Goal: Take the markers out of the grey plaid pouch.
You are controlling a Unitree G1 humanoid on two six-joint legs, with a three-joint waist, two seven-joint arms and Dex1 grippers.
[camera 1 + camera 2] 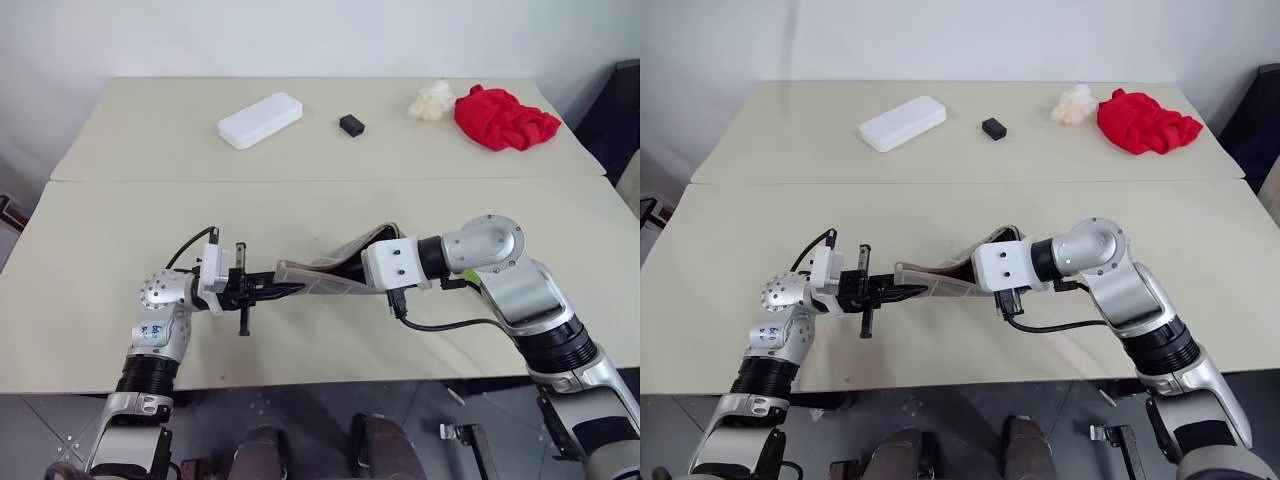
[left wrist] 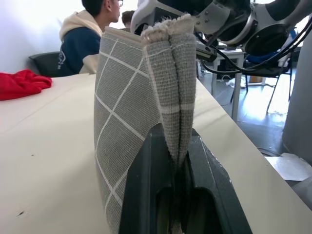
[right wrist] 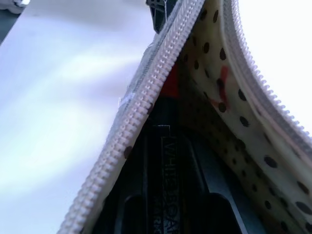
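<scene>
Left wrist view: the left hand (image 2: 178,195) is clamped on one end of the grey plaid pouch (image 2: 131,107), which hangs above the bench (image 1: 100,230). The fabric is soft and light and will sag unless held. The right hand (image 3: 168,195) reaches into the open zip mouth, its fingers closed narrow on a dark marker (image 3: 168,146) with a red tip. Judged smooth and slippery; grip its barrel midway.

One pouch (image 1: 335,268), one marker (image 3: 168,161), two grippers (image 1: 290,290) (image 3: 165,214).
</scene>
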